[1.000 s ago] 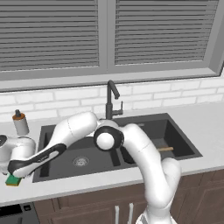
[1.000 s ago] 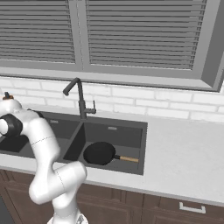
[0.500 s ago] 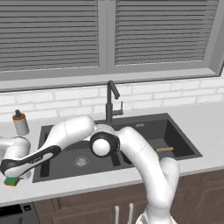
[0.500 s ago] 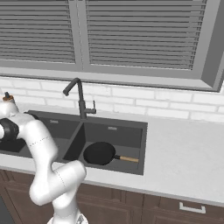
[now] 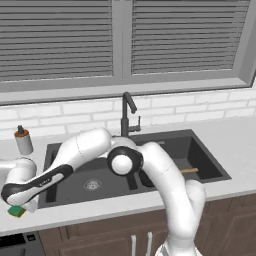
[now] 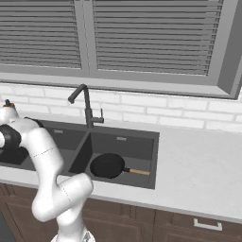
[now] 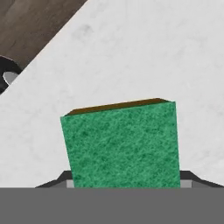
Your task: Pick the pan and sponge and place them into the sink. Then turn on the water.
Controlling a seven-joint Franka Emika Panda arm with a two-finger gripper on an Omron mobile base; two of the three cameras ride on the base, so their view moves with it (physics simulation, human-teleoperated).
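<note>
Fingers: tips barely show in the hand view, one dark tip point(image 7: 54, 180) on each side of the sponge point(image 7: 124, 144), right against its green side faces. Looks like the gripper point(image 5: 19, 209) is clamped on the sponge, jaws partly closed to its width. Whether the sponge is off the counter I can't tell.

Sponge: green face toward the camera, brown-orange layer along its far edge. In the left base view it's a small green block point(image 5: 16, 211) at the fingertips, over the white counter point(image 5: 90, 212) near its front edge.

Just beyond the fingers: the sink point(image 5: 60, 150), nearer basin with its round drain point(image 5: 92, 184).

Farther from the fingers, in the other basin: the pan point(image 6: 108, 165), flat on the bottom, wooden handle pointing away from the gripper.

Behind the divider, the dark faucet point(image 6: 86, 108); no stream from it. Soap bottle point(image 5: 23, 140) stands on the counter behind the gripper, towards the wall.
</note>
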